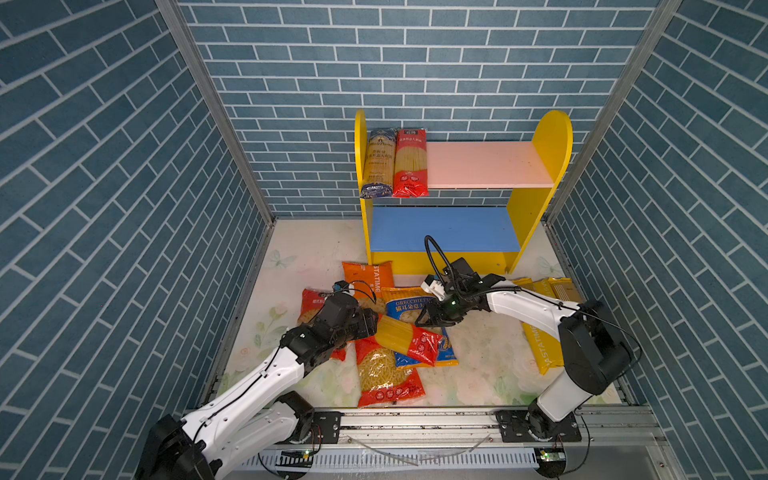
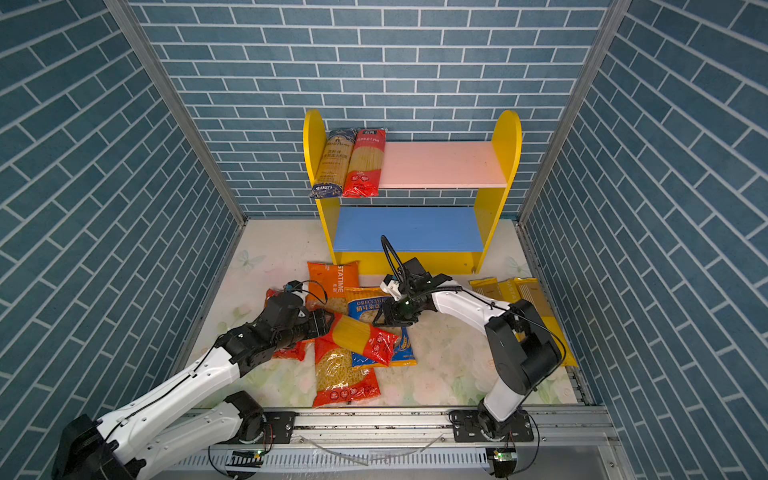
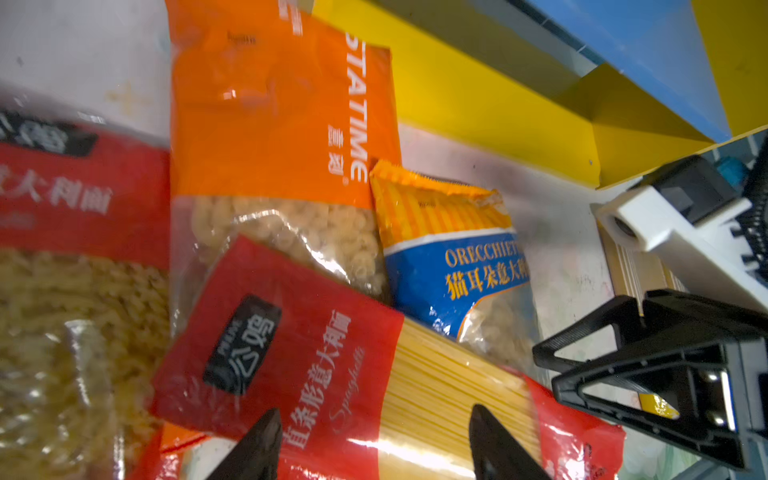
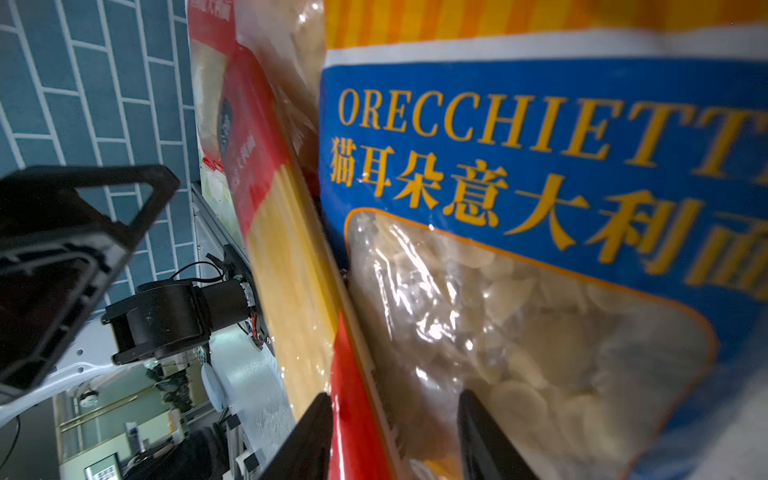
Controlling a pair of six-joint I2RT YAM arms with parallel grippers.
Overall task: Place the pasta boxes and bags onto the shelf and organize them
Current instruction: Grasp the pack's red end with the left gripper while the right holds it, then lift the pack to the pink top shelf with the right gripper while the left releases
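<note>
**Left wrist view: left gripper [image 3: 374, 411] astride the red spaghetti pack [image 3: 436, 374]**

We see its two fingers [image 3: 257, 449] spread, one over each side of the pack; whether they press it we cannot tell. In both top views the wrist hides them, and the pack lies slanted across a red bag [image 1: 388, 374] and the blue-yellow orecchiette bag [image 1: 409, 309] near the centre of the table [image 1: 482, 365]. The right gripper [image 1: 426, 320] hovers close by, at the pack's 2 o'clock. The right wrist view shows its jaws parted. The shelf [image 1: 536, 208] stands at 12 o'clock. Two spaghetti packs [image 1: 395, 166] overhang the front edge of the pink board [image 1: 486, 164] at its 9 o'clock end. The rest is open room, as is the blue board [image 1: 440, 228]. Yellow packs [image 1: 544, 353] line the 3 o'clock edge.
</note>
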